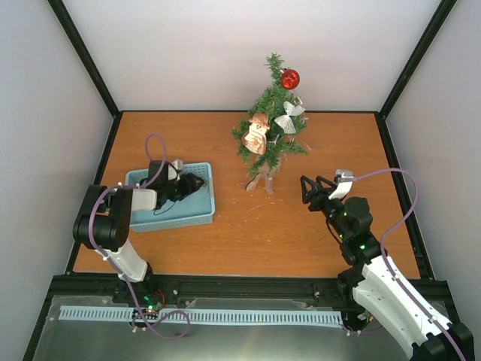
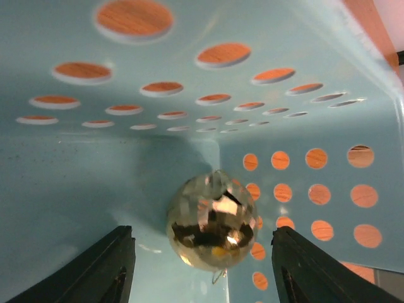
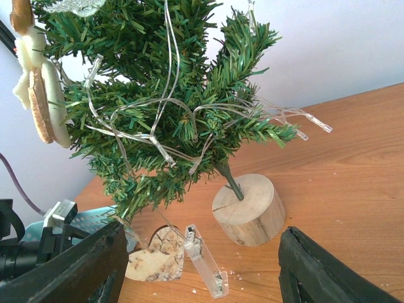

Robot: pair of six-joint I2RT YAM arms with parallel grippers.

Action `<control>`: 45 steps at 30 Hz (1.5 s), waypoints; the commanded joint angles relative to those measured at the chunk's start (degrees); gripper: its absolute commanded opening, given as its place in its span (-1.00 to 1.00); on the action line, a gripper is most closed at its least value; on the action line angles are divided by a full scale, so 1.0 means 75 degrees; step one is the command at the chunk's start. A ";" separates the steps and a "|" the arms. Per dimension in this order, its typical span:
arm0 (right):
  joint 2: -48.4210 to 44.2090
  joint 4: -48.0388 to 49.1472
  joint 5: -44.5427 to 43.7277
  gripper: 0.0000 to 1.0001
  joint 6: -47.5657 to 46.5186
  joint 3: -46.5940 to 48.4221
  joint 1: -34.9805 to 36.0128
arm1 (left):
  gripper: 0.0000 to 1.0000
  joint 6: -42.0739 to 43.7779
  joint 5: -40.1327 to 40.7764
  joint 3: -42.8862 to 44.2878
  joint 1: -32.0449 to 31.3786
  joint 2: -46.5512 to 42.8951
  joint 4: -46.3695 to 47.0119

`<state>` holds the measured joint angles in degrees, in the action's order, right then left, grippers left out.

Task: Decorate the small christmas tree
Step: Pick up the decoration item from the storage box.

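From above, the small christmas tree (image 1: 272,128) was seen on a wooden table (image 1: 248,233), white walls (image 1: 248,45) around, ahead of the right gripper (image 1: 312,184). Left wrist: the left gripper (image 2: 202,230) was held with jaws apart, a shiny ball (image 2: 211,221) between them, untouched. Right wrist: jaws were held apart, tree ahead.

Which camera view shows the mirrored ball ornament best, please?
The left wrist view: the mirrored ball lies sharp and close between the left gripper's open fingers. From above, that gripper hides it; the right wrist view misses it.
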<state>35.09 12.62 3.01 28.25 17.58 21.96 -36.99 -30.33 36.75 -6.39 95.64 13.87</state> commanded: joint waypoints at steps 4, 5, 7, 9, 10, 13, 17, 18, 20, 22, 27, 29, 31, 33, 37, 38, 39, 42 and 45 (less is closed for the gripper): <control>0.0078 0.0064 -0.0108 0.32 -0.0156 0.0315 0.0060 | 0.08 -0.0106 -0.0225 0.0388 -0.0174 0.0513 0.0259; 0.0073 0.0049 -0.0108 0.32 -0.0167 0.0329 0.0061 | 0.02 -0.0076 -0.0243 0.0410 -0.0178 0.0523 0.0212; 0.0051 -0.0017 -0.0089 0.32 -0.0196 0.0369 0.0061 | -0.13 0.0022 -0.0187 0.0410 -0.0179 0.0459 0.0105; 0.0010 -0.0089 -0.0087 0.31 -0.0239 0.0406 0.0061 | -0.31 0.0152 -0.0116 0.0427 -0.0179 0.0327 -0.0050; -0.0012 -0.0163 -0.0085 0.30 -0.0258 0.0425 0.0061 | -0.36 0.0217 -0.0096 0.0436 -0.0179 0.0230 -0.0126; -0.0066 -0.0326 -0.0077 0.29 -0.0262 0.0476 0.0061 | -0.41 0.0379 0.0009 0.0414 -0.0179 -0.0074 -0.0320; -0.0129 -0.0512 0.0016 0.28 -0.0220 0.0597 0.0078 | -0.43 0.0555 0.0053 0.0404 -0.0179 -0.0552 -0.0578; -0.0149 -0.0564 0.0026 0.28 -0.0216 0.0649 0.0078 | -0.42 0.0606 0.0048 0.0395 -0.0177 -0.0680 -0.0652; -0.0157 -0.0671 0.0014 0.28 -0.0240 0.0726 0.0094 | -0.40 0.0749 0.0094 0.0437 -0.0179 -0.0912 -0.0853; -0.0167 -0.0750 -0.0038 0.28 -0.0297 0.0787 0.0101 | -0.39 0.0955 0.0158 0.0465 -0.0179 -0.1150 -0.1083; -0.0137 -0.0845 0.0032 0.28 -0.0397 0.0889 0.0135 | -0.34 0.1293 0.0403 0.0468 -0.0179 -0.1685 -0.1548; -0.0030 -0.0852 0.0286 0.28 -0.0594 0.1011 0.0215 | -0.33 0.1414 0.0416 0.0479 -0.0179 -0.1951 -0.1751; 0.0090 -0.0881 0.0552 0.27 -0.0845 0.1165 0.0385 | -0.33 0.1539 0.0361 0.0484 -0.0179 -0.2259 -0.1961; 0.0189 -0.0979 0.0651 0.27 -0.1144 0.1369 0.0689 | -0.33 0.1650 0.0221 0.0522 -0.0179 -0.2619 -0.2179; 0.0313 -0.1257 0.0532 0.26 -0.1783 0.1814 0.1591 | -0.33 0.1870 -0.0542 0.0670 -0.0179 -0.3409 -0.2496; 0.0313 -0.1269 0.0543 0.26 -0.1916 0.1896 0.1857 | -0.33 0.1909 -0.0782 0.0715 -0.0179 -0.3693 -0.2602; 0.0297 -0.1256 0.0551 0.26 -0.2078 0.1947 0.1981 | -0.33 0.1957 -0.1042 0.0776 -0.0179 -0.3836 -0.2653; 0.0338 -0.1191 0.0493 0.19 -0.2672 0.2141 0.2572 | -0.33 0.2011 -0.1705 0.0915 -0.0179 -0.4502 -0.2850; 0.0664 -0.0992 0.0484 0.04 -0.3352 0.2319 0.3055 | -0.34 0.1942 -0.2385 0.1053 -0.0179 -0.4923 -0.2929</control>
<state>38.00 3.84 6.70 11.55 32.53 41.12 -24.05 -39.03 41.15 -7.53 62.67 -5.96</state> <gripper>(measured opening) 0.559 0.335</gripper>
